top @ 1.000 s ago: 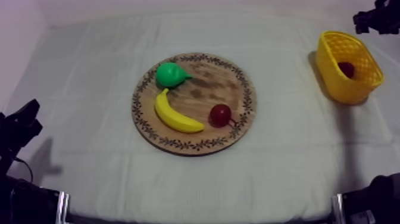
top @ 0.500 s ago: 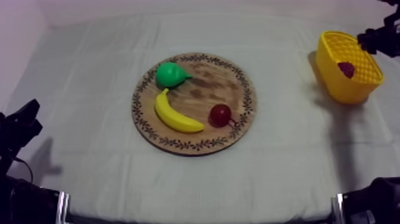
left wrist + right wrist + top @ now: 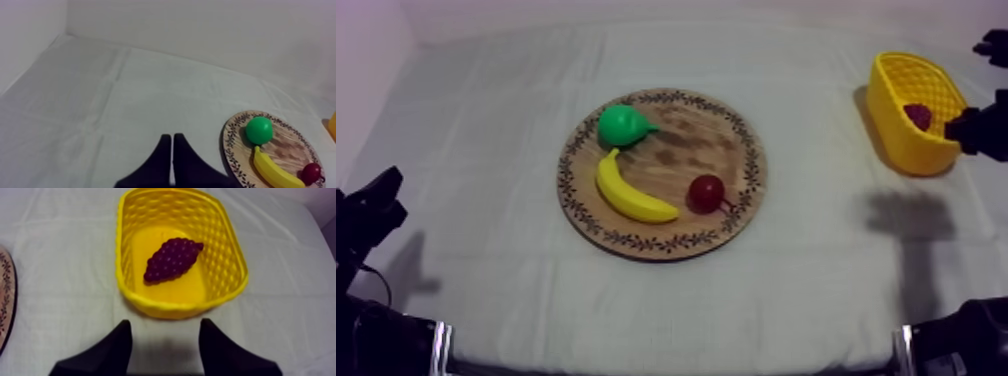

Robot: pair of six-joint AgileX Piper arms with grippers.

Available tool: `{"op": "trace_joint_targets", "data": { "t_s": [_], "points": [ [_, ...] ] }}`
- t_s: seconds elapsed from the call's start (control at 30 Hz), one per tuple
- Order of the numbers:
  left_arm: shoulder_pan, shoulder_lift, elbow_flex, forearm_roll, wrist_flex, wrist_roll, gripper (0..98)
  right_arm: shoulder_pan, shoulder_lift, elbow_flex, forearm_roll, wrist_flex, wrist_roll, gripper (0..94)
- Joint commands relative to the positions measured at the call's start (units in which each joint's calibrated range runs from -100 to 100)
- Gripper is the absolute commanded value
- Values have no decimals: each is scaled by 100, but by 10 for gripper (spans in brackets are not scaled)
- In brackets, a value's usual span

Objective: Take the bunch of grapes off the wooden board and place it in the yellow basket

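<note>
1. Down at the lower left of the top view, the left end effector [image 3: 376,205] sits low by the bench [image 3: 486,300] edge. Its two black fingers are pressed together in a narrow wedge, gripping nothing.
2. Centre frame, the round wooden board [image 3: 681,150] carries a banana [image 3: 629,195] at near left, a small red fruit [image 3: 707,192] at near right and a pear [image 3: 621,125] by the far left rim.
3. Upper right is the yellow basket [image 3: 896,110], well apart from the board. The bunch of grapes [image 3: 172,259] lies inside, on its floor.
4. At the right edge, the right end effector [image 3: 166,323] hovers just beside the basket, fingers apart, nothing between them.
</note>
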Motion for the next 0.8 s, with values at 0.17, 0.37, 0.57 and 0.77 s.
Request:
{"op": "trace_joint_targets", "data": {
  "t_s": [0.17,0.37,0.57,0.77],
  "points": [
    [-1,0,-2,-2,-1,0,1,-32,-1155,1173,-38,-182,49,349],
    [-1,0,-2,-2,-1,0,1,5,-1942,1872,-155,-349,112,267],
    [-1,0,-2,-2,-1,0,1,14,-2825,2458,-380,-521,216,107],
    [-1,0,-2,-2,-1,0,1,-145,-3830,2717,-876,-321,507,19]
  ]
}}
